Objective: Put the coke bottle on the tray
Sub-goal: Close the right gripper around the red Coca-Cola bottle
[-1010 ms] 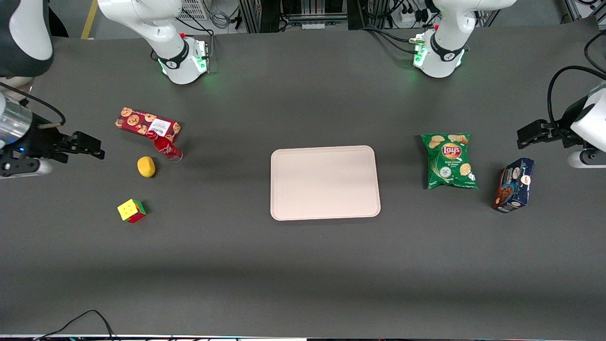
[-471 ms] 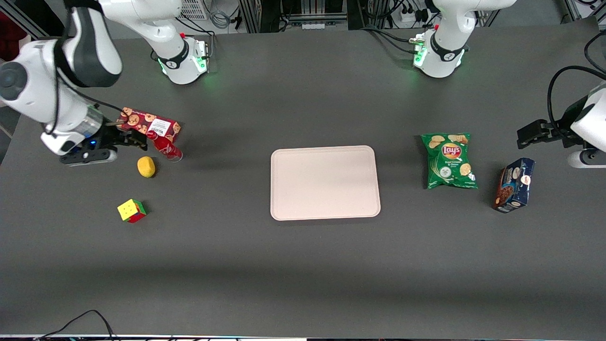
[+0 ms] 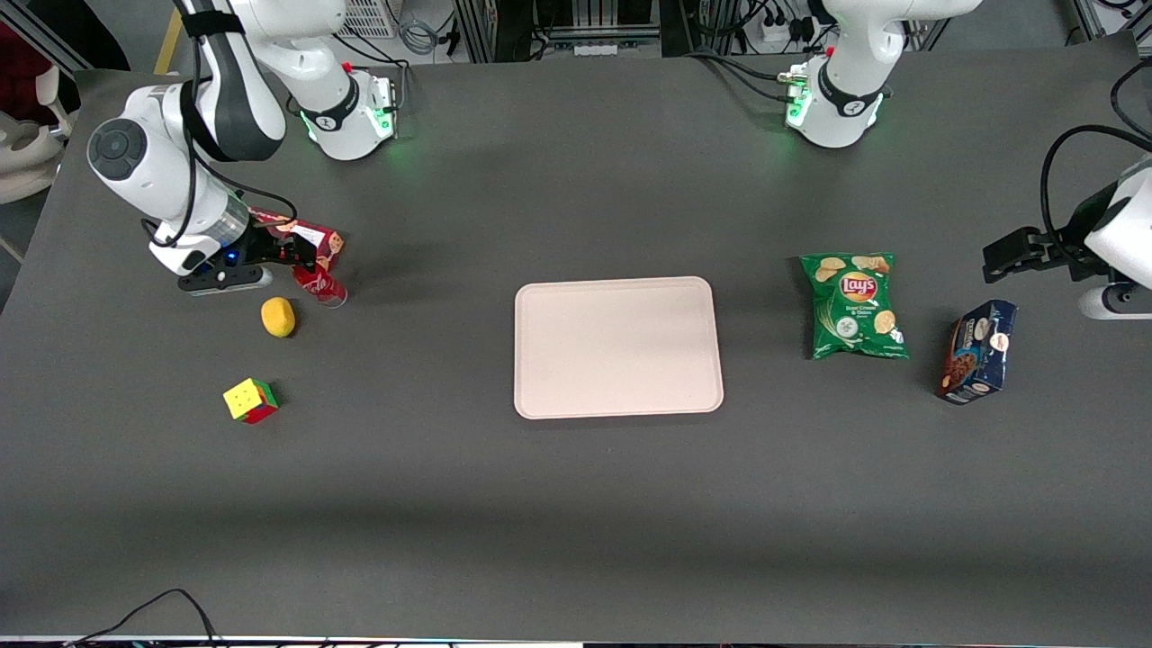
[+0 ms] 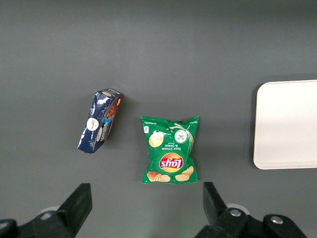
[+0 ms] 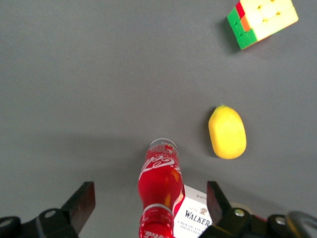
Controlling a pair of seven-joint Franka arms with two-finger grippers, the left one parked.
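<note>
The coke bottle (image 3: pixel 319 283) is small and red with white script and a clear base. It lies on the table against the red cookie box (image 3: pixel 317 239). In the right wrist view the bottle (image 5: pixel 161 191) lies between my two fingers, cap end toward the camera. My gripper (image 3: pixel 290 253) is open, above the bottle's cap end, with its jaws wide apart and not touching it. The pale pinkish-beige tray (image 3: pixel 617 346) lies flat in the middle of the table, well away from the bottle toward the parked arm's end. It also shows in the left wrist view (image 4: pixel 290 124).
A yellow lemon (image 3: pixel 278 317) lies beside the bottle, nearer the front camera, with a colour cube (image 3: pixel 249 400) nearer still. Both show in the right wrist view, lemon (image 5: pixel 227 132) and cube (image 5: pixel 261 20). A green chips bag (image 3: pixel 853 305) and dark blue box (image 3: pixel 977 351) lie toward the parked arm's end.
My arm has swung in from the table's end toward the bottle. The gripper has gone from beside the cookie box to over the bottle's cap end. The objects have not moved.
</note>
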